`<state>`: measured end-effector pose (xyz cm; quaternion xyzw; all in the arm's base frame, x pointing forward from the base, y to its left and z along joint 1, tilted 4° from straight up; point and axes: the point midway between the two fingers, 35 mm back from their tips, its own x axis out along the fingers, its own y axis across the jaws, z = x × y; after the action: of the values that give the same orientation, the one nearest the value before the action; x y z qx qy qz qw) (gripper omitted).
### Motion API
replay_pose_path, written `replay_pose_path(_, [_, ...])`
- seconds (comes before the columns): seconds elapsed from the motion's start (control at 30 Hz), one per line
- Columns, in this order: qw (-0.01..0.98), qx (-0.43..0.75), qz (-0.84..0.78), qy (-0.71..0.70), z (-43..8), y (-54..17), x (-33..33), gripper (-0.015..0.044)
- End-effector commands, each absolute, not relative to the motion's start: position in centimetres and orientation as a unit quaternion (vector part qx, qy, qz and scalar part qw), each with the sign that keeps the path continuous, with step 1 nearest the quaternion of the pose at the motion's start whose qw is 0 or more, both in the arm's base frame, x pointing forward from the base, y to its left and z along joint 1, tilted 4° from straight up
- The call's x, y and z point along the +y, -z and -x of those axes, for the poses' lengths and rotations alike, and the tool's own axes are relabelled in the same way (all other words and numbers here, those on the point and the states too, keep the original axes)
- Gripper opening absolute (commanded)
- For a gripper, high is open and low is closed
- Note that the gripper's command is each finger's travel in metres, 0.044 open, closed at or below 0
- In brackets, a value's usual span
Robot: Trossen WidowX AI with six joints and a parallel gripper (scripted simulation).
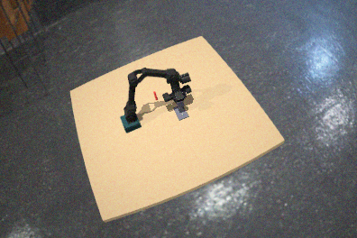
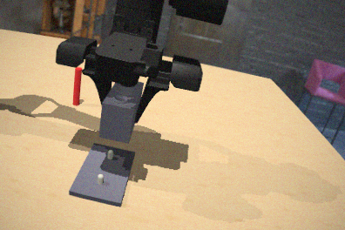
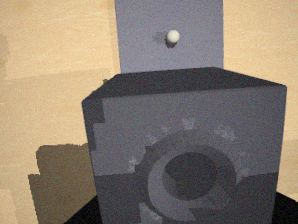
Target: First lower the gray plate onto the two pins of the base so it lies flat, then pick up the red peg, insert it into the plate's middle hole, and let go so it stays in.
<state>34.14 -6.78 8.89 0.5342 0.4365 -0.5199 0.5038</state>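
Exterior view: claw (image 1: 181, 105) (image 2: 122, 107) clamped on the gray plate (image 2: 118, 118) (image 3: 125, 120)
The plate hangs above the base (image 1: 182, 114) (image 2: 93, 184) (image 3: 145, 50) (two pale pins (image 2: 100, 179) (image 3: 173, 36) upright on it); the red peg (image 1: 155, 96) (image 2: 77, 86) stands apart.

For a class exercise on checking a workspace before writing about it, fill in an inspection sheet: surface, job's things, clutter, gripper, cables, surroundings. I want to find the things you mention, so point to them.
Surface: light wooden tabletop (image 1: 180, 159) (image 2: 261, 145), shadows across it
Job's things: gray plate (image 2: 117, 120) (image 3: 185, 115) held above the base (image 2: 84, 184) (image 3: 145, 30), two pale pins bare; red peg (image 1: 155, 96) (image 2: 77, 87) upright
Clutter: nothing seen
Gripper (image 1: 180, 105) (image 2: 122, 101): shut on the plate
Cables: nothing seen
Surroundings: pink chair (image 2: 324, 79), wooden shelving (image 2: 81, 14)
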Motion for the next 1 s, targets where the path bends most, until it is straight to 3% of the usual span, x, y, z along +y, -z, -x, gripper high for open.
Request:
replay_pose_path(0.0, [0.503, 0.437, -0.536, 0.518, -33.7, -8.2, -8.0, 0.0])
replay_pose_path(0.97, [0.502, 0.434, -0.537, 0.521, -32.9, -7.3, -10.1, 0.0])
